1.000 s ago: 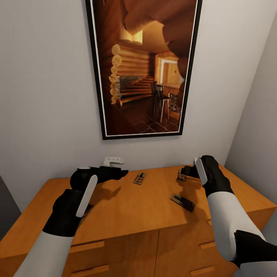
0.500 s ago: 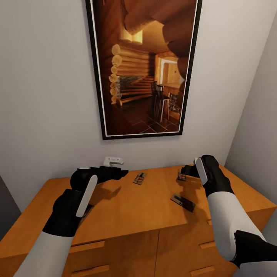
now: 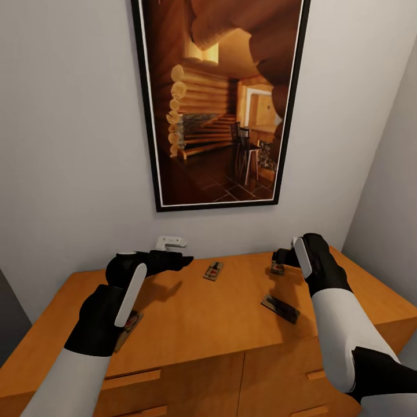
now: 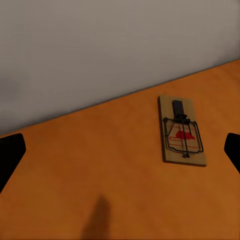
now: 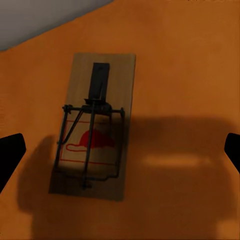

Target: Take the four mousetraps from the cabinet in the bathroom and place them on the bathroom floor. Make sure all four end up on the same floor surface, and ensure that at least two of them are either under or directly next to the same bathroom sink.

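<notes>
The orange-brown cabinet (image 3: 191, 313) stands against the wall with the mousetraps lying flat on its top. One mousetrap (image 3: 213, 271) lies near the back, just ahead of my left gripper (image 3: 183, 260), which hovers open above the top. That same mousetrap (image 4: 182, 131) shows between the fingertips (image 4: 10, 156). A second mousetrap (image 3: 277, 269) sits right under my open right gripper (image 3: 280, 258), and this mousetrap (image 5: 95, 132) is seen close from above. A third mousetrap (image 3: 280, 308) lies nearer the front right. A fourth mousetrap (image 3: 128, 328) is partly hidden by my left forearm.
A tall black-framed picture (image 3: 223, 98) of a log interior hangs above the cabinet. The small white piece at the left gripper is part of it. A side wall (image 3: 388, 191) closes the right. Drawer handles (image 3: 132, 377) show on the cabinet front.
The whole view has shifted slightly, so the camera moved. Both arms hold the same pose and the mousetraps lie as before.
</notes>
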